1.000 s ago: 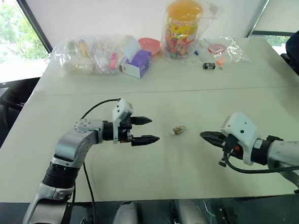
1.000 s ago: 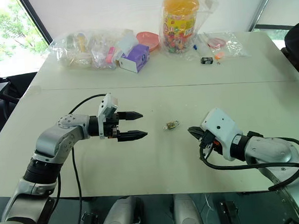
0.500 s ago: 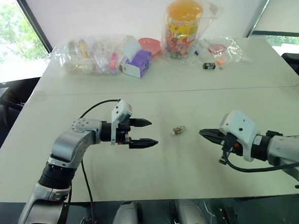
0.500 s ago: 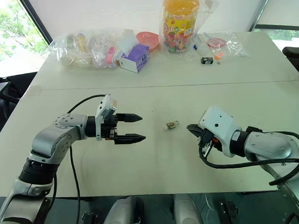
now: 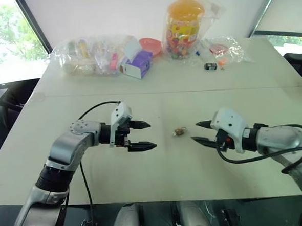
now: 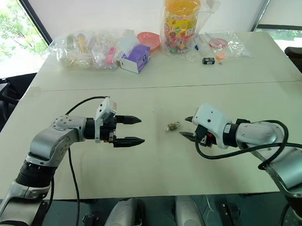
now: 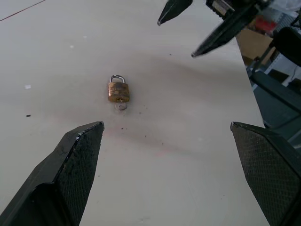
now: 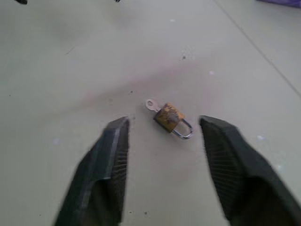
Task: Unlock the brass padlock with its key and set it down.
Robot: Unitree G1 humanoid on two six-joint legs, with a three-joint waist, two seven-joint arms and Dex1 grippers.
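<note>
Since a second ago the right gripper (image 5: 200, 132) has come in toward the brass padlock (image 5: 180, 131) and its fingers, pressed together then, now stand spread; the padlock has not shifted.

Left of the padlock, the left gripper (image 5: 146, 134) hangs over the table (image 5: 160, 179) with its fingers spread wide and nothing between them, pointing across at the lock but well short of it.

The padlock lies flat on the table between the two grippers. In the wrist views its thin silvery shackle (image 7: 117, 77) looks closed, and the key (image 8: 150, 104) sticks out of the body's other end, seemingly already seated in the keyhole, its round bow resting on the table.

Just right of the padlock, the right gripper's tips bracket it from that side, neither touching it.

By my judgement the lock is rigid, light and smooth, so it will likely skid or spin if nudged from one side. The brass body's flat faces offer the best hold for one gripper, leaving the key bow free for the other to pinch and turn; the bow is thin and could slip.
</note>
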